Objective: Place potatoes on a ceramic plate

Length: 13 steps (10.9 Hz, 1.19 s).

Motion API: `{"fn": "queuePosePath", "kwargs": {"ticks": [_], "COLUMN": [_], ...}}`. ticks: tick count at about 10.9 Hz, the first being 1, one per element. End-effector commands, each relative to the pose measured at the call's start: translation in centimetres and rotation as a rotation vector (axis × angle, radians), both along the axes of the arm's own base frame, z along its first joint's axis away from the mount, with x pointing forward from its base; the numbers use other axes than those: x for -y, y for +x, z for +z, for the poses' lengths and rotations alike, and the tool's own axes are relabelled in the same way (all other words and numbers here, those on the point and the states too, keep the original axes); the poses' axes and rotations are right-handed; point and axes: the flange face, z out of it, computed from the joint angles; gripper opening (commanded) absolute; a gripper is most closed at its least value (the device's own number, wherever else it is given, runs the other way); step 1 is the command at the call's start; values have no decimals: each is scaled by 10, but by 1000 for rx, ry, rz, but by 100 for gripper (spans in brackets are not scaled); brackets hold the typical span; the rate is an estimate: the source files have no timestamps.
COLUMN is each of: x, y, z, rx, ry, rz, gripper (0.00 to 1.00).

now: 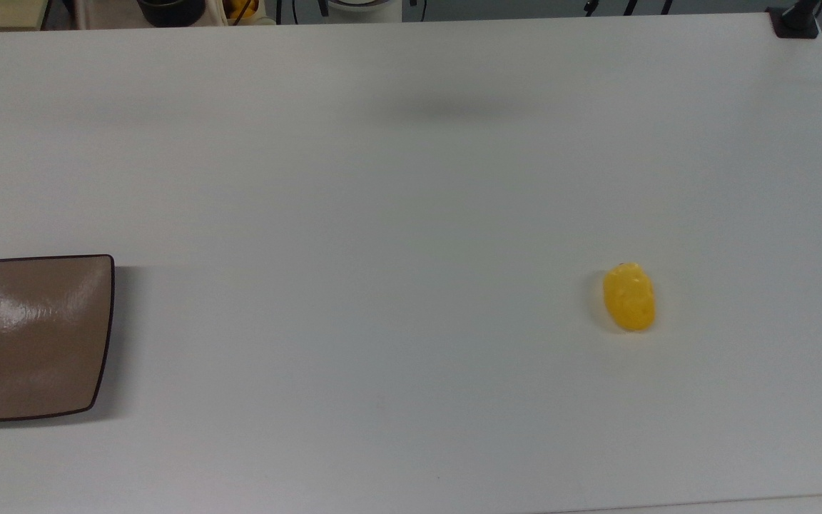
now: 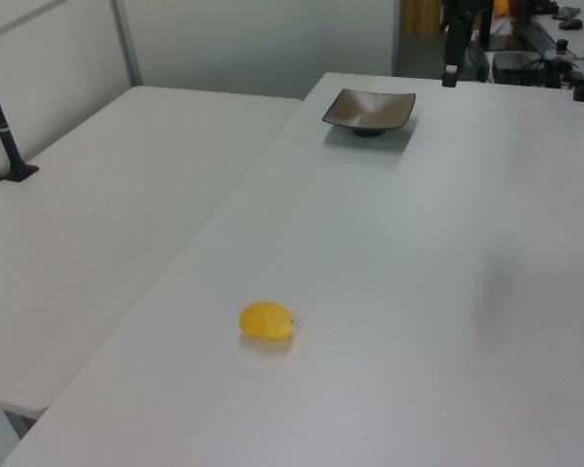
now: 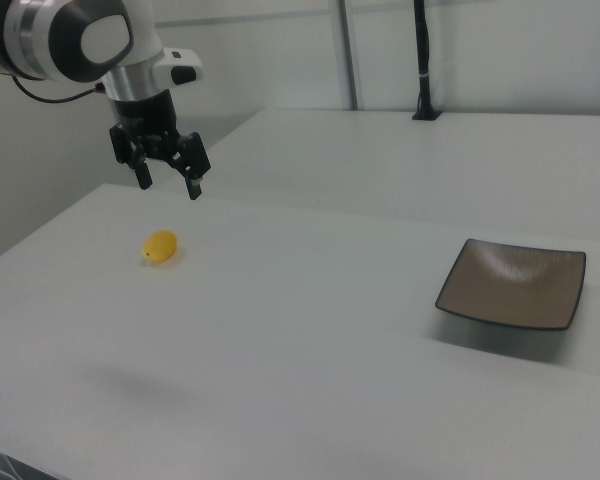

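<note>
A bright yellow oval potato (image 1: 628, 298) lies on the white table toward the top view's right; it also shows as the potato (image 2: 266, 321) and the potato (image 3: 161, 246). The glossy brown square ceramic plate (image 1: 29, 335) sits bare at the top view's left edge, far from the potato, and appears as the plate (image 2: 370, 108) and the plate (image 3: 515, 285). In the right view my gripper (image 3: 168, 188) hangs in the air above the table, nearer the camera than the potato. It points down, open, with nothing between its fingers.
A black clamped post (image 3: 420, 60) stands on the adjoining white table (image 2: 107, 214), also seen as the post (image 2: 5, 117). A dark pot (image 1: 170, 11) and other clutter sit beyond the table's far edge in the top view.
</note>
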Motion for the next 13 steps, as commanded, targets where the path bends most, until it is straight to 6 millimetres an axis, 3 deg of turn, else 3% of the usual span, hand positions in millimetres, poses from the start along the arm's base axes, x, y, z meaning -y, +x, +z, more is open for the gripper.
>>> {"fn": "queuePosePath", "kwargs": {"ticks": [1, 7, 13], "x": [-1, -5, -30], "y": [0, 5, 5], "z": [1, -2, -12], "rx": [27, 46, 27], "ry": [-14, -8, -6], "rz": [21, 19, 59], "gripper": [100, 100, 100]}}
